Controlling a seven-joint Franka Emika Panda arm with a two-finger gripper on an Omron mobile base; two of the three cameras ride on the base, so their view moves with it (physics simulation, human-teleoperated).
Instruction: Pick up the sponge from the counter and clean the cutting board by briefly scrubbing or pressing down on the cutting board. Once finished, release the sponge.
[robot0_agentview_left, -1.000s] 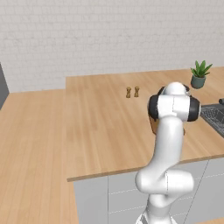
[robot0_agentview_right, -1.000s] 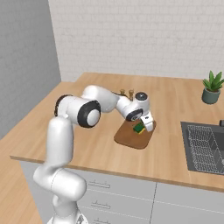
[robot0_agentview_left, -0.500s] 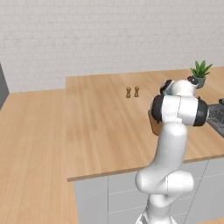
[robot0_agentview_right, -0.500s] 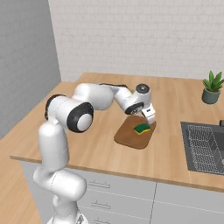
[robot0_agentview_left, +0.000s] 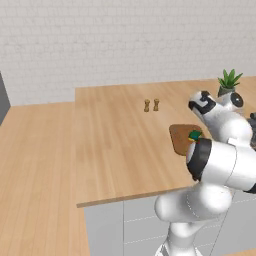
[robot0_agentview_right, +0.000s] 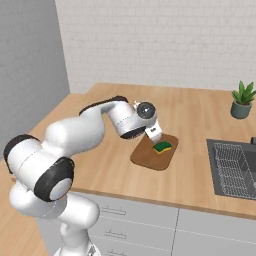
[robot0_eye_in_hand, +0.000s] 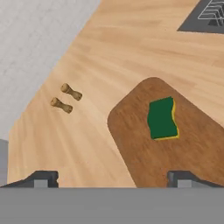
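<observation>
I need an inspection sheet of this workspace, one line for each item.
Surface: wood counter, grey cabinets below.
Job's things: sponge lies green side up on the board; free of the gripper.
Clutter: two small wooden shakers on the counter, apart from the board.
Gripper: gripper open, above the board's edge, holding nothing.
Cables: nothing seen.
Surroundings: potted plant, sink with rack, white brick wall.
</observation>
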